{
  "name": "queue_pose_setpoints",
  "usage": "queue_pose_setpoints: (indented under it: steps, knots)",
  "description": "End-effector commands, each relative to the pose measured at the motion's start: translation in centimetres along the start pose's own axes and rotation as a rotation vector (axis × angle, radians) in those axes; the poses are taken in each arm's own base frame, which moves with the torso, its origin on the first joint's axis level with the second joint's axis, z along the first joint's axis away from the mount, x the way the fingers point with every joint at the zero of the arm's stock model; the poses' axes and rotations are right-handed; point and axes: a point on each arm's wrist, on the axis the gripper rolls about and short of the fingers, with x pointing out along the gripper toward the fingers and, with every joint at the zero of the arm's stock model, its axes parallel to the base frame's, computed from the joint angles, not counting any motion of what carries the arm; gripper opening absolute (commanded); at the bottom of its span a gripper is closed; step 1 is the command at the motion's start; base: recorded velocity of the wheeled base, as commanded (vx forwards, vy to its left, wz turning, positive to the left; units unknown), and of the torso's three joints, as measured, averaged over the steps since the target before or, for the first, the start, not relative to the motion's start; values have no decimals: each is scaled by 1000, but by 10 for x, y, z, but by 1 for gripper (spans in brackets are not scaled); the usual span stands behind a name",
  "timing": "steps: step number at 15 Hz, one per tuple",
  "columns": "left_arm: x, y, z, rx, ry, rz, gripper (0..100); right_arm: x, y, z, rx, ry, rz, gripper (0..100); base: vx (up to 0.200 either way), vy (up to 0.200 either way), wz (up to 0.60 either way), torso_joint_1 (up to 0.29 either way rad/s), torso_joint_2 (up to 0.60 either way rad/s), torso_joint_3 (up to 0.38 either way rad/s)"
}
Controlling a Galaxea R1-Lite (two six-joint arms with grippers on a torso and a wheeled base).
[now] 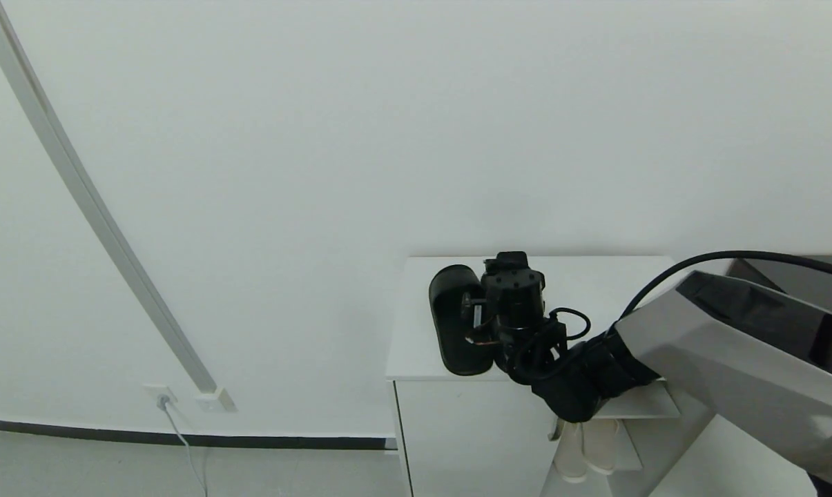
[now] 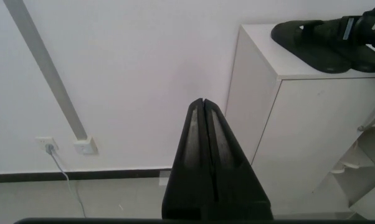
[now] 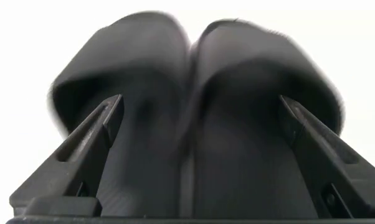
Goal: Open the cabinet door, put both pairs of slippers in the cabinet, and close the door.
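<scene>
A pair of black slippers [image 1: 455,321] [image 2: 324,40] [image 3: 194,124] lies side by side on top of the white cabinet [image 1: 471,442] [image 2: 299,124]. My right gripper [image 1: 498,304] [image 3: 200,102] sits over them, one finger against each outer side, open around the pair. The cabinet's right half stands open, showing shelves [image 1: 640,408] [image 2: 362,155]. White slippers [image 1: 585,449] rest on a lower shelf, partly hidden by my right arm. Off to the cabinet's left, my left gripper [image 2: 203,102] hangs low in front of the wall, shut and empty.
A grey cable duct [image 1: 91,200] runs slanting down the white wall to a wall socket [image 1: 160,397] with a white cord plugged in. Bare floor [image 1: 112,462] lies to the left of the cabinet.
</scene>
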Motion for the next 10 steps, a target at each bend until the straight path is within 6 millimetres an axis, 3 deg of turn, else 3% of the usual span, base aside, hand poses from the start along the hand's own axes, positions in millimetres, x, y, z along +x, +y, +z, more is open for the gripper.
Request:
queue_pose_setpoints:
  steps: [1, 10]
  knots:
    - [0, 0, 0, 0, 0, 1, 0, 14, 1, -8, -11, 14, -10, 100, 0, 0, 0, 0, 0, 0]
    - [0, 0, 0, -2, 0, 1, 0, 47, 16, -5, -21, 32, -27, 100, 0, 0, 0, 0, 0, 0]
